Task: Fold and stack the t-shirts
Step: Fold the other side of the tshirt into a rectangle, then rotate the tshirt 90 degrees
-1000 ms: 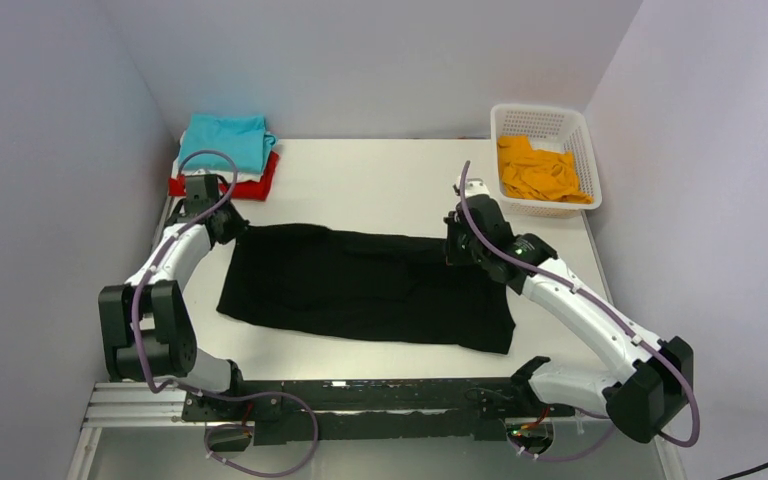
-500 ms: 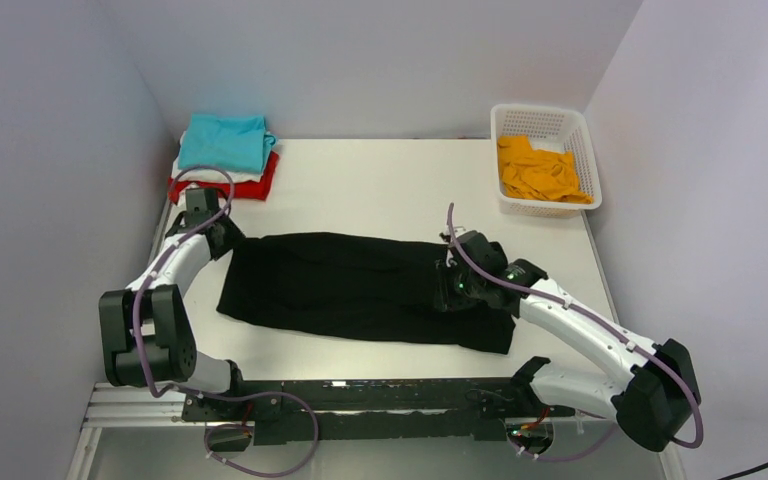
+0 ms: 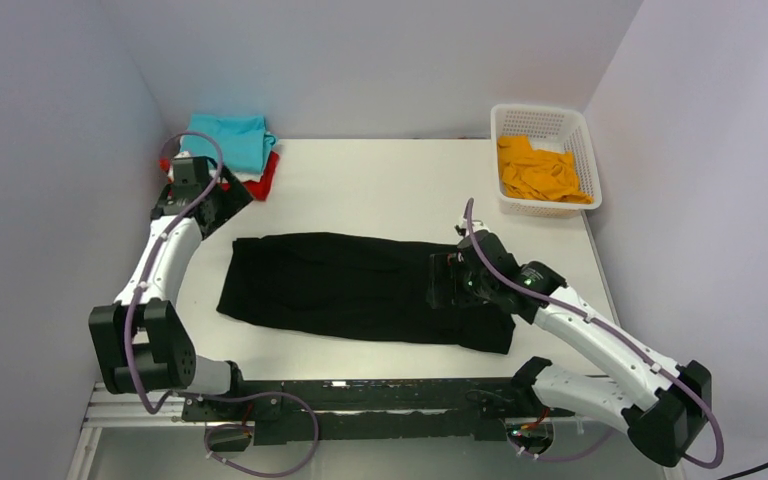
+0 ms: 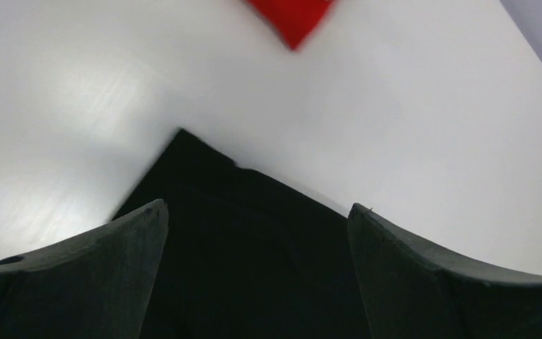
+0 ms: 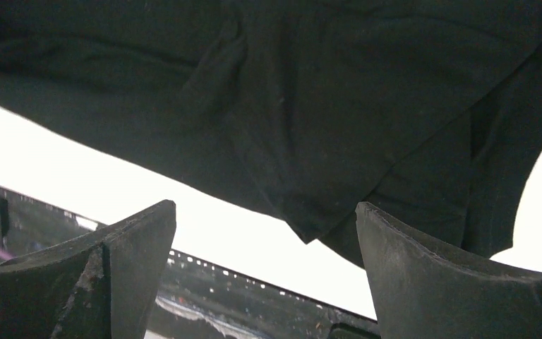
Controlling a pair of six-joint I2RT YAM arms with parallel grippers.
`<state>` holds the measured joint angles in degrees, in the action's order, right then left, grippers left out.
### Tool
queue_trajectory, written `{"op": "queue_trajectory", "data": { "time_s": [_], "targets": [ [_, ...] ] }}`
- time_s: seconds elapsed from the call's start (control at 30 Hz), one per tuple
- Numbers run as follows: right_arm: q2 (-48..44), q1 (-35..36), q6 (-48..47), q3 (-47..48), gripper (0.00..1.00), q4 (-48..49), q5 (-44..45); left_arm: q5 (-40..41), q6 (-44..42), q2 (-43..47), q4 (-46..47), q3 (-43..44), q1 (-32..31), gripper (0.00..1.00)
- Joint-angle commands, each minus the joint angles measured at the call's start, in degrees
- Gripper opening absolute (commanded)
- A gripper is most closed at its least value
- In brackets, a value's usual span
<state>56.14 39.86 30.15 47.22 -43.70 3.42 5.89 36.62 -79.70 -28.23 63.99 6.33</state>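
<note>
Folded stack (image 3: pixel 228 142) done; black t-shirt (image 3: pixel 350 290) part-folded on surface (image 3: pixel 380 190), orange t-shirt (image 3: pixel 535 170) untouched in basket (image 3: pixel 587 150); left pincer (image 4: pixel 254 212) and right pincer (image 5: pixel 265 212) wide, empty.

**Overhead view.** The left arm (image 3: pixel 160 265) rose from its base at the lower left. Its dark elbow joint sat low beside the base, and its white forearm reached away along the left side. The wrist was bent so that the left hand (image 3: pixel 218 203) pointed down and toward the right. The right arm (image 3: pixel 600 330) ran from its base at the lower right in a long, low diagonal toward the centre. The right hand (image 3: pixel 440 282) was turned leftward and downward.

**Wrist views.** The dark fingers (image 4: pixel 77 282) of the left hand stood spread wide, with nothing gripped between them. Those of the right hand (image 5: pixel 423 282) were spread equally wide and likewise gripped nothing.
</note>
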Motion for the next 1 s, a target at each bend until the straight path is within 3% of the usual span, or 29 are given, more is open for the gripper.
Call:
{"op": "queue_trajectory", "data": {
  "time_s": [0.0, 0.1, 0.3, 0.47, 0.6, 0.77, 0.97],
  "targets": [
    [2.4, -0.7, 5.7, 0.5, 1.0, 5.6, 6.8, -16.1, -2.9, -1.7, 6.0, -0.1, -5.7, 0.99],
    [6.2, -2.4, 10.3, -2.9, 1.0, 12.2, 5.0, -19.1, -3.5, -7.4, 8.7, 0.3, -10.5, 1.0],
    [14.4, -10.2, 15.4, -9.6, 1.0, 18.5, -2.0, -22.7, -3.2, -20.4, 9.8, -0.2, -9.7, 0.99],
    [17.5, -14.9, 15.4, -12.0, 1.0, 18.9, -2.4, -23.2, -1.5, -18.3, 13.9, -10.4, -2.9, 0.99],
    [23.9, -18.3, 13.8, -11.3, 1.0, 24.2, -7.2, -21.5, -1.8, -18.0, 13.7, -12.7, -0.8, 0.99],
    [38.3, -22.3, 12.3, -2.7, 1.0, 29.2, -9.8, -22.8, -0.3, -17.4, 14.3, -14.1, -0.9, 0.99],
    [54.4, -24.2, 11.6, 18.1, 1.0, 28.5, -5.4, -22.2, 4.3, -12.3, 15.3, -15.8, -3.7, 0.99]
  ]
}}
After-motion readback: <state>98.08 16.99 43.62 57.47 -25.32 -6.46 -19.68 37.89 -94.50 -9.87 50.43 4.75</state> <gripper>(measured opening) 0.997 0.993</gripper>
